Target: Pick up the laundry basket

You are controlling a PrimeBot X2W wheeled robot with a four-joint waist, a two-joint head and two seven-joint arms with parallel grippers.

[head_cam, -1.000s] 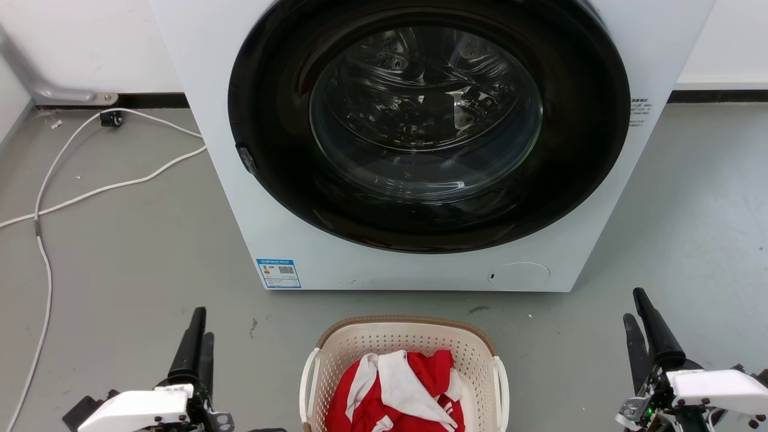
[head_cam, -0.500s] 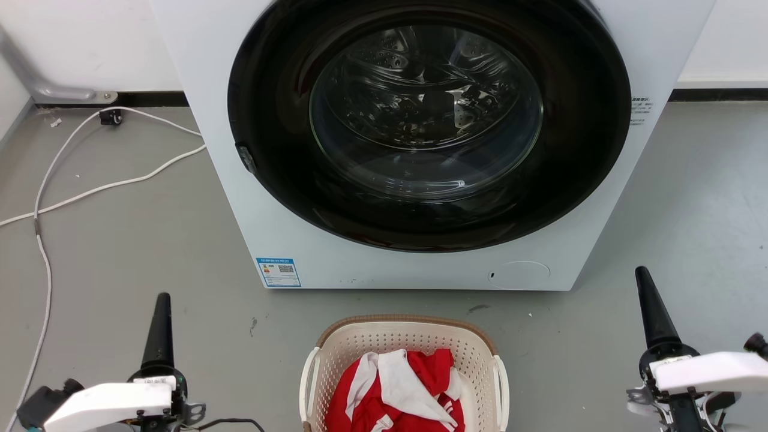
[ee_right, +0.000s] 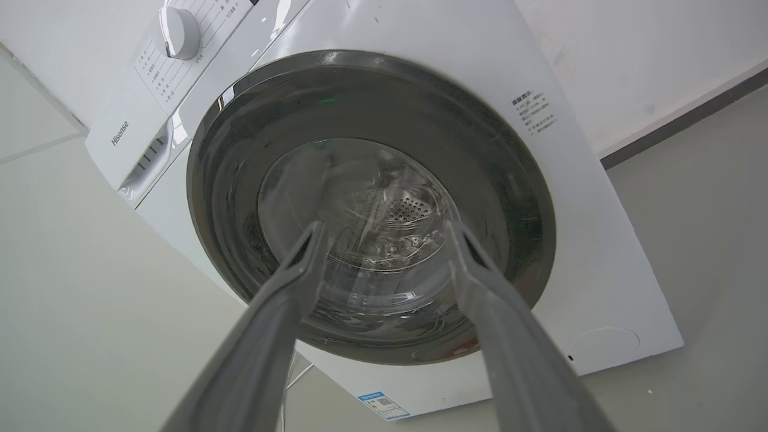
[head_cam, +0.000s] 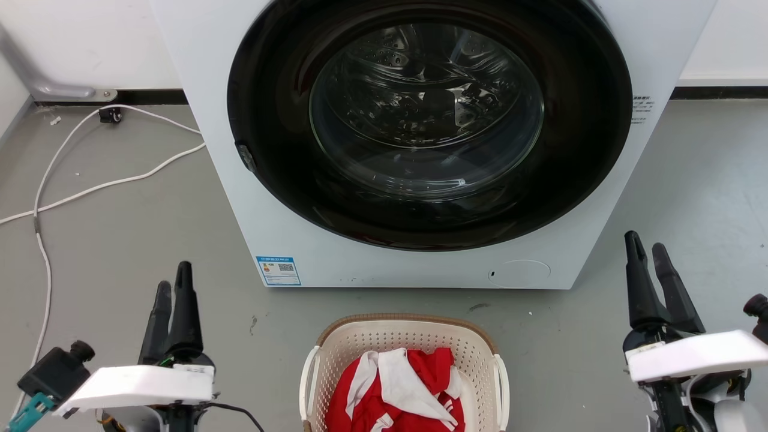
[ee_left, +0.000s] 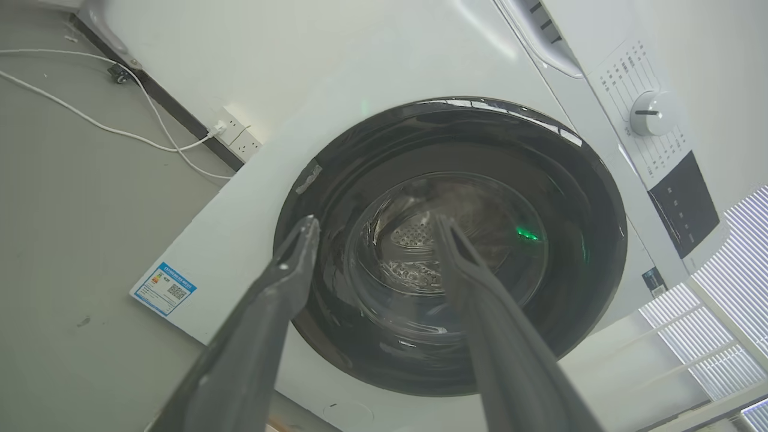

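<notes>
The laundry basket stands on the grey floor at the bottom centre of the head view, cream and perforated, with a brown rim and white loop handles on both sides. Red and white clothes lie inside it. My left gripper is to the basket's left, well apart from the left handle, its fingers open and empty. To the right, farther from the basket, my right gripper is also open and empty. The left wrist view looks between my open left gripper at the machine door. So does the right wrist view, past my right gripper.
A white front-loading washing machine with its round dark door closed stands just behind the basket. White cables trail over the floor at the left. A wall and dark skirting run behind.
Both grippers have moved up the head view as they rose, the right one farther. Each wrist has rolled, so both fingers show side by side again. The basket has not moved.
</notes>
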